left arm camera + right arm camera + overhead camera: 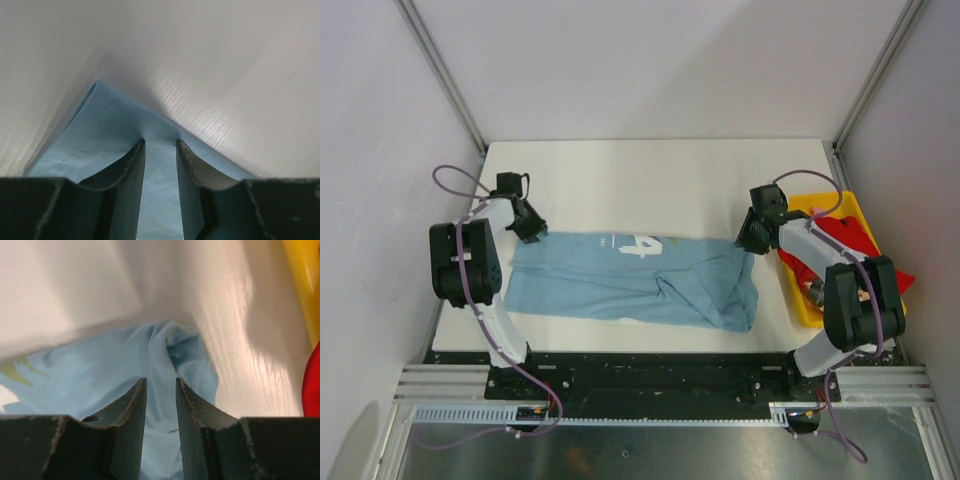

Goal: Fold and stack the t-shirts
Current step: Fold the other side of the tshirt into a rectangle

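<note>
The light blue t-shirt [630, 280] lies folded in a long band across the table, its white lettering [638, 245] near the far edge. My left gripper [530, 228] is down on its far left corner. In the left wrist view, that gripper [160, 142] has its fingers a little apart, with flat blue cloth [100, 135] in the gap. My right gripper [752, 238] is at the rumpled far right corner. Its fingers [160, 380] also stand apart over blue cloth [100, 375]. A red t-shirt [845, 240] lies crumpled in the bin.
The yellow plastic bin [800, 300] stands at the table's right edge, close beside my right arm, and also shows in the right wrist view [302, 280]. White tabletop [650, 180] stretches beyond the shirt to the back wall. Grey walls close in both sides.
</note>
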Available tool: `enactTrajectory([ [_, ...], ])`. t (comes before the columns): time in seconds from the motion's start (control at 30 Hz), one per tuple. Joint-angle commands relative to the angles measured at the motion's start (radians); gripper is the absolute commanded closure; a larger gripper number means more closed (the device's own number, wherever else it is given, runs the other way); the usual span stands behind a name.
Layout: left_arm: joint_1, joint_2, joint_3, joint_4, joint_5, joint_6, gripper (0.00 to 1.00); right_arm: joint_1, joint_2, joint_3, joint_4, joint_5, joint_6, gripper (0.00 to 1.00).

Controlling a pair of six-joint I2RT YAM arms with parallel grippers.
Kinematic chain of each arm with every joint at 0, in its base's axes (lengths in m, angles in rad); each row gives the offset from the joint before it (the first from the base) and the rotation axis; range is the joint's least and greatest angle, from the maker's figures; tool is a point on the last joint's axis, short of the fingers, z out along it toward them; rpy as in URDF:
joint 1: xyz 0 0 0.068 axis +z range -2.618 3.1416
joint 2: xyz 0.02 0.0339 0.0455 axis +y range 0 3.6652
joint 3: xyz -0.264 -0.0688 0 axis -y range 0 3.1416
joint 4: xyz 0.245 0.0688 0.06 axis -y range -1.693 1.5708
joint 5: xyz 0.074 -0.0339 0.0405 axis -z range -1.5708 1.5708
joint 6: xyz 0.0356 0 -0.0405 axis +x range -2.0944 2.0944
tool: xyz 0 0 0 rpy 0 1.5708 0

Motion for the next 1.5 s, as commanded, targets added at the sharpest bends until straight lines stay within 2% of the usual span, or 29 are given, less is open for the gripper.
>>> enactTrajectory([
  [0.0,0.025,0.055,-0.021,-0.026,-0.068,-0.033,0.63,-0.014,0.073,0.055,0.036,0.079,-0.034,0.66],
  [0.17,0.029,0.056,-0.021,-0.026,-0.073,-0.036,0.63,-0.020,0.142,0.069,0.072,0.073,-0.040,0.69],
  [0.53,0.037,0.046,-0.024,-0.028,-0.082,-0.059,0.62,-0.042,0.117,0.076,0.031,0.089,-0.031,0.97],
  [0.7,0.039,0.043,-0.025,-0.030,-0.086,-0.070,0.62,-0.068,0.084,0.076,-0.009,0.108,-0.031,1.00],
  [0.9,0.041,0.045,-0.023,-0.030,-0.080,-0.066,0.62,-0.083,0.108,0.075,0.008,0.067,-0.035,0.97],
  [1.13,0.043,0.036,-0.005,-0.030,-0.026,-0.045,0.60,-0.065,0.080,0.091,0.000,0.019,-0.046,0.78],
  [1.3,0.037,-0.004,0.019,-0.031,0.022,-0.026,0.52,-0.016,0.005,0.106,-0.059,0.037,-0.045,0.66],
  [1.47,0.029,-0.067,0.024,-0.034,0.051,-0.009,0.50,0.112,-0.062,0.106,-0.108,0.046,-0.023,0.70],
])
